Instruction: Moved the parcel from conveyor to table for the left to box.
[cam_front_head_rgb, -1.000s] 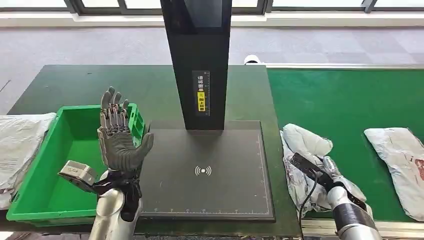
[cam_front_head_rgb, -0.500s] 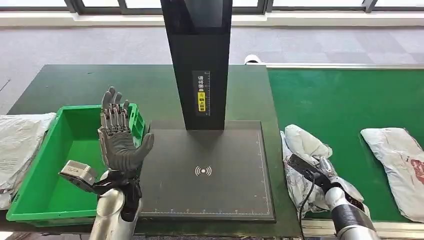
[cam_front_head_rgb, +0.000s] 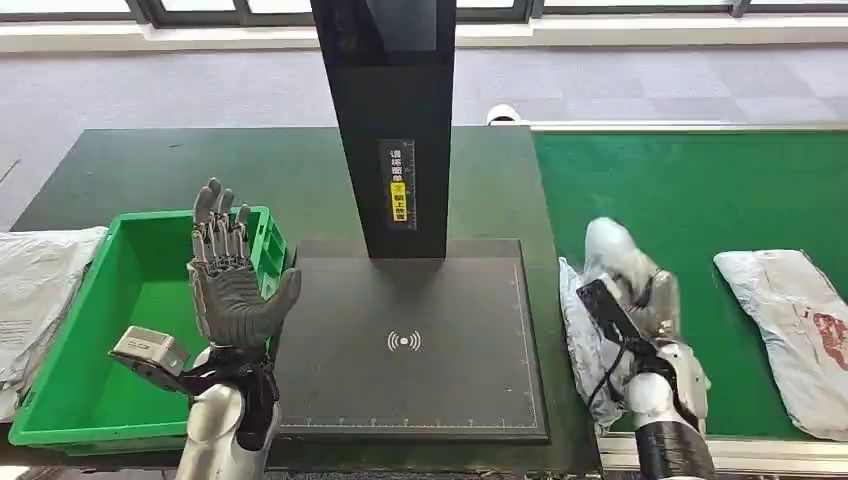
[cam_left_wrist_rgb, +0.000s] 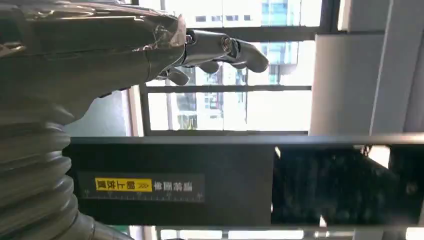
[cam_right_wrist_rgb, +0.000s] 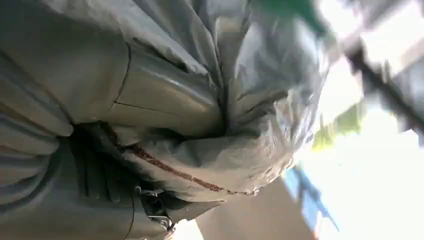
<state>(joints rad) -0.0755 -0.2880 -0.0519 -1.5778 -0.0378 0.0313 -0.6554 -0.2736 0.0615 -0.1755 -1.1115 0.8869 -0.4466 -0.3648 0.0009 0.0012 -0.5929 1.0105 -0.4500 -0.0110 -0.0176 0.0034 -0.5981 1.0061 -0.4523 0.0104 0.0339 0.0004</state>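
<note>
So the right hand (cam_front_head_rgb: 655, 330) has the grey parcel (cam_front_head_rgb: 610, 290) bunched up in its fingers and it's coming off the green conveyor (cam_front_head_rgb: 700, 200) now. A second ago the bag was lying slack at the belt's left edge with the hand pressed down on it. Now the top end of it is up and blurred with motion, and the hand has tipped upward with it. In the right wrist view the wrinkled plastic (cam_right_wrist_rgb: 200, 100) is squashed tight against the thumb and wraps over the fingers, so I'd call that a proper grip, not just a touch.

The parcel is still over the belt, with another one lying on the belt edge right beside the black scanner pad (cam_front_head_rgb: 410, 340), so it isn't on the table yet. My guess is we're at the lift-and-swing part, with the set-down still to come.

The left hand (cam_front_head_rgb: 228, 280) hasn't budged. It's held upright near the rim of the green bin (cam_front_head_rgb: 60, 400), palm open, fingers spread, nothing in it, apparently waiting for its turn.

A third parcel (cam_front_head_rgb: 790, 330) sits further right on the belt, having drifted a bit left, so the conveyor seems to be running.
</note>
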